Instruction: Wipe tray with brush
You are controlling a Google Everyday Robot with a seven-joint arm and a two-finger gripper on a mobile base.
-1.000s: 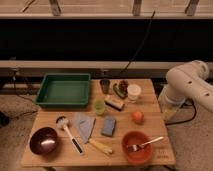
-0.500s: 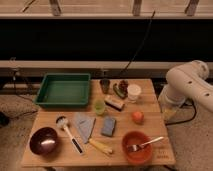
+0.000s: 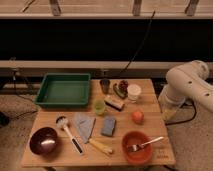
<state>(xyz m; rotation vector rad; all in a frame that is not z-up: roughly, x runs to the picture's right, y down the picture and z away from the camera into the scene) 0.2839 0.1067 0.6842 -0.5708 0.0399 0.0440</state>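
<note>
The dark-green tray [image 3: 63, 90] sits at the back left of the wooden table [image 3: 55, 160] and holds nothing. In front of it lies the brush [image 3: 69, 132], its round white head toward the tray and its black-tipped handle pointing at the front edge. My white arm [image 3: 190, 85] stands off the table's right side. Its gripper [image 3: 170, 112] hangs well above table height beside the right edge, open, with nothing in it, far from both brush and tray.
A maroon bowl [image 3: 43, 140] sits front left, an orange bowl with a fork [image 3: 136, 146] front right. Between them lie a grey cloth [image 3: 85, 125], blue sponge [image 3: 108, 126] and yellow item [image 3: 101, 146]; an orange fruit [image 3: 137, 116] is behind the orange bowl. Cups [image 3: 134, 92] cluster right of the tray.
</note>
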